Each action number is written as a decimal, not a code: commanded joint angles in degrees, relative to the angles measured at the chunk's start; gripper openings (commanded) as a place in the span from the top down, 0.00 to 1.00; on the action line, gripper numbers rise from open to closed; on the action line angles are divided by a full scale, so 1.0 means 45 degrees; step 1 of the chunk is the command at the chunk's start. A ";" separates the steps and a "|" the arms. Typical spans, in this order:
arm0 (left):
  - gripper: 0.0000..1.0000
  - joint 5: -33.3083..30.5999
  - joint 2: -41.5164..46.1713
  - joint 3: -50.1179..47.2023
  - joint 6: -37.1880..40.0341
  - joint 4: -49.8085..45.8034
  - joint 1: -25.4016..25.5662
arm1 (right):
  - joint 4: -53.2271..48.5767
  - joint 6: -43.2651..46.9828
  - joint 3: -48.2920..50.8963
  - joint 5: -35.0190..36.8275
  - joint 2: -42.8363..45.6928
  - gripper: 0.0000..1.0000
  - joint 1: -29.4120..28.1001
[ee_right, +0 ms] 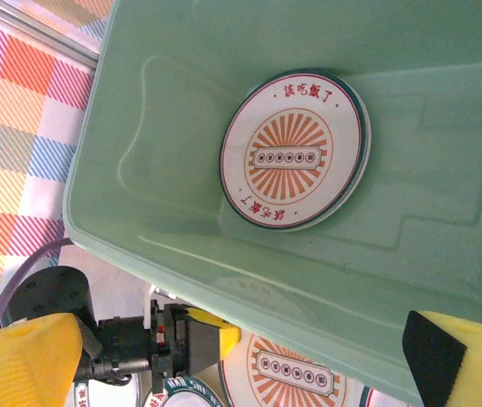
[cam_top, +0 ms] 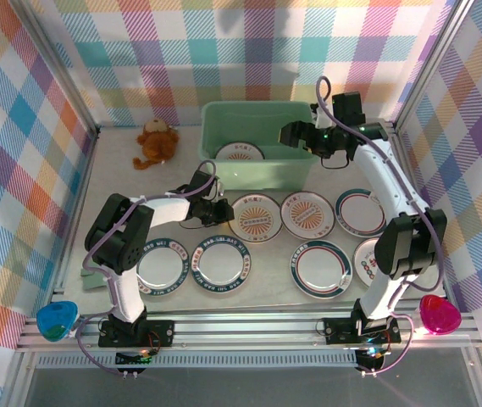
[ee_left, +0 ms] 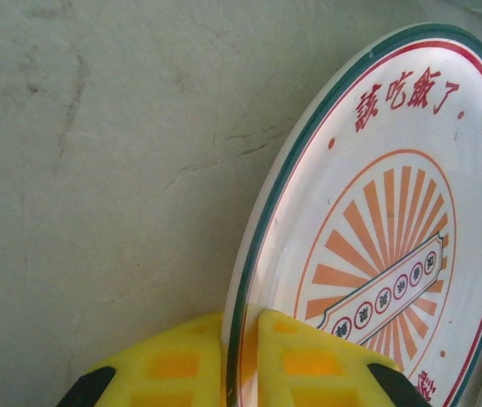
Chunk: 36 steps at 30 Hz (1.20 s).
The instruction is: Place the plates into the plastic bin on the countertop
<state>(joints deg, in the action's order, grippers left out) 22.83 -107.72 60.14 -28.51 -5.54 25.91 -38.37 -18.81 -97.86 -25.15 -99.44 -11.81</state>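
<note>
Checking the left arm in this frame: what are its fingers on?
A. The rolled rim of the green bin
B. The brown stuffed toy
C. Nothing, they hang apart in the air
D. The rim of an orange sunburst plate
D: in the left wrist view, the left gripper has a yellow finger pressed on each side of the rim of the sunburst plate.

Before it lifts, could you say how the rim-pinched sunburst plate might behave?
Probably stiff: the sunburst plate shows no bend in the left hand. Its glossy rim may slip, and gripped at one edge it could tilt.
</note>
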 commanded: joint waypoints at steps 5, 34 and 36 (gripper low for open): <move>0.93 -0.1563 0.1047 -0.0370 0.0079 -0.0106 0.0160 | 0.0567 -0.0209 0.0409 -0.0192 0.0691 0.02 0.0086; 1.00 -0.2047 0.4894 -0.1294 0.1005 -0.0229 0.0785 | 0.0492 0.0001 0.0110 -0.0656 0.0486 0.02 0.0203; 1.00 -0.1985 0.5203 -0.1349 0.1161 -0.0301 0.0804 | 0.0496 0.0027 0.0049 -0.0730 0.0425 0.02 0.0203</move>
<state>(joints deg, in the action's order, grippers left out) 13.41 -87.68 54.41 -25.21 -7.66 28.77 -36.07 -20.03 -95.59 -26.41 -97.14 -11.20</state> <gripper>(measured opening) 0.064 0.983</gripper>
